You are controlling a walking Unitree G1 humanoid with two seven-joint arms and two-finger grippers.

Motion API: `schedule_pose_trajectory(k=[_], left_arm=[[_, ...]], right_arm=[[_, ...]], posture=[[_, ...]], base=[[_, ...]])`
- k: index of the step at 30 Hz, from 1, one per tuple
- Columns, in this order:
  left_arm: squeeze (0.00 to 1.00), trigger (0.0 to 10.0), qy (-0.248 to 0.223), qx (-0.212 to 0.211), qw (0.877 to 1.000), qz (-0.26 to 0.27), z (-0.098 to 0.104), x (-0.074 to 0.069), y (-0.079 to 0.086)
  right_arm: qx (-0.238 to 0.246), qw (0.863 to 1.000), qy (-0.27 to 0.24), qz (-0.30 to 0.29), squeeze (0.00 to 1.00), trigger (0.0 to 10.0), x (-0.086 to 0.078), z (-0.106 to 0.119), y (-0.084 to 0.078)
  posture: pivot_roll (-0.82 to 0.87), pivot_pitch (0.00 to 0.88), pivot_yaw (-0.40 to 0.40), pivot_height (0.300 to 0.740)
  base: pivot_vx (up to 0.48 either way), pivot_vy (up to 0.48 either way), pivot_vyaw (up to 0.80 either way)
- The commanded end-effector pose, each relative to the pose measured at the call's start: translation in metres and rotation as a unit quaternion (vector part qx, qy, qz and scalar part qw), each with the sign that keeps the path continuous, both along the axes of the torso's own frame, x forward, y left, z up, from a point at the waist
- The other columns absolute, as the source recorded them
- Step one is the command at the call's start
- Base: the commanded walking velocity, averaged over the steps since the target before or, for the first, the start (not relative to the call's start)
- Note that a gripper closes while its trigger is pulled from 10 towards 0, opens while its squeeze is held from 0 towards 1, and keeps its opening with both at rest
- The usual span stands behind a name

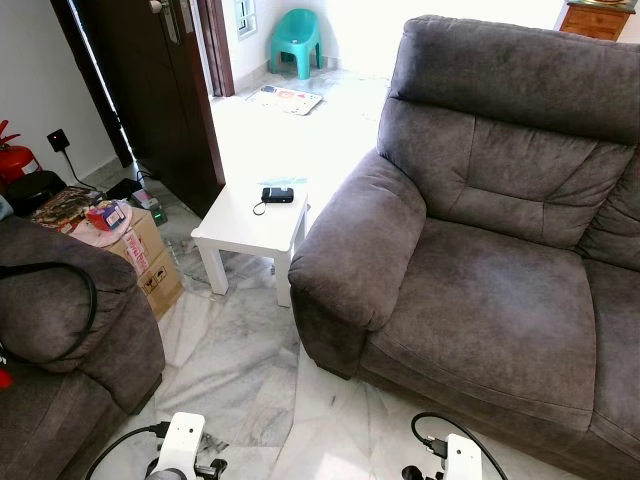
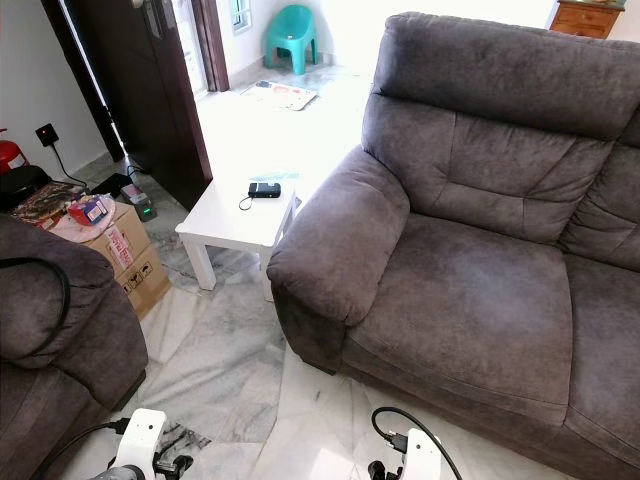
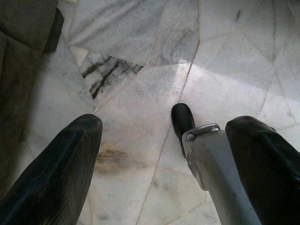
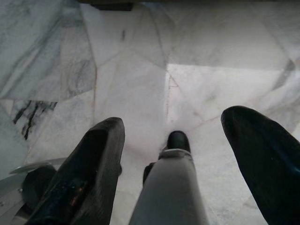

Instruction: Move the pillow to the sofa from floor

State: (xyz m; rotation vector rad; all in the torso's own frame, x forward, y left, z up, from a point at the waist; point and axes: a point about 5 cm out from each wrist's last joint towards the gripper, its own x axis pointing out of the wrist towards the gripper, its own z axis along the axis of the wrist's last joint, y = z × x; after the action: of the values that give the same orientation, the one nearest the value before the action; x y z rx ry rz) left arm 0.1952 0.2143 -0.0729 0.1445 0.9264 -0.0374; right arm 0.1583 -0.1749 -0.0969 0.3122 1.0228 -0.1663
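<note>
In front of sofa [image 1: 490, 270]: left hand [image 3: 164, 164] and right hand [image 4: 171, 154] hung over marble floor [image 1: 240, 370], fingers spread, empty. Pillow unlocated; direction, nearer arm undeterminable. Sofa seat bare.

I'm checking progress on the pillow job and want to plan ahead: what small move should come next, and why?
Probably turn to look around for the pillow. Both grippers, left and right, hang open over bare marble floor, and the sofa seat ahead holds nothing yet.
</note>
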Motion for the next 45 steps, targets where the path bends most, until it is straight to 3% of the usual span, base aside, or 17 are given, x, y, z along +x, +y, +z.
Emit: schedule_pose_trajectory(k=[1,11,25,33,45], left_arm=[[0.00,10.0,0.003,0.004,1.000,-0.005,0.000,0.001,0.001],[0.00,10.0,0.000,-0.001,1.000,-0.008,0.001,0.003,-0.002],[0.00,10.0,0.000,-0.008,1.000,-0.012,0.000,0.002,-0.005],[0.00,10.0,0.000,-0.009,1.000,-0.015,0.000,0.002,-0.007],[0.00,10.0,0.000,-0.011,1.000,-0.016,-0.001,0.002,-0.009]], right_arm=[[-0.010,1.000,-0.001,-0.006,0.00,10.0,-0.001,0.000,-0.007],[-0.014,1.000,0.008,-0.010,0.00,10.0,-0.003,-0.001,-0.009],[-0.018,1.000,0.010,-0.012,0.00,10.0,-0.004,-0.001,-0.009],[-0.017,1.000,0.013,-0.010,0.00,10.0,-0.006,-0.002,-0.009],[-0.020,1.000,0.014,-0.007,0.00,10.0,-0.006,-0.002,-0.009]], posture=[[-0.03,0.000,-0.005,0.740],[-0.03,0.000,-0.007,0.740],[-0.03,0.000,-0.009,0.740],[-0.03,0.000,-0.010,0.740],[-0.03,0.000,-0.013,0.740]], base=[[0.000,-0.352,0.00],[0.000,-0.347,-0.48],[0.000,-0.335,0.00],[0.000,-0.325,-0.76],[0.000,-0.325,0.00]])
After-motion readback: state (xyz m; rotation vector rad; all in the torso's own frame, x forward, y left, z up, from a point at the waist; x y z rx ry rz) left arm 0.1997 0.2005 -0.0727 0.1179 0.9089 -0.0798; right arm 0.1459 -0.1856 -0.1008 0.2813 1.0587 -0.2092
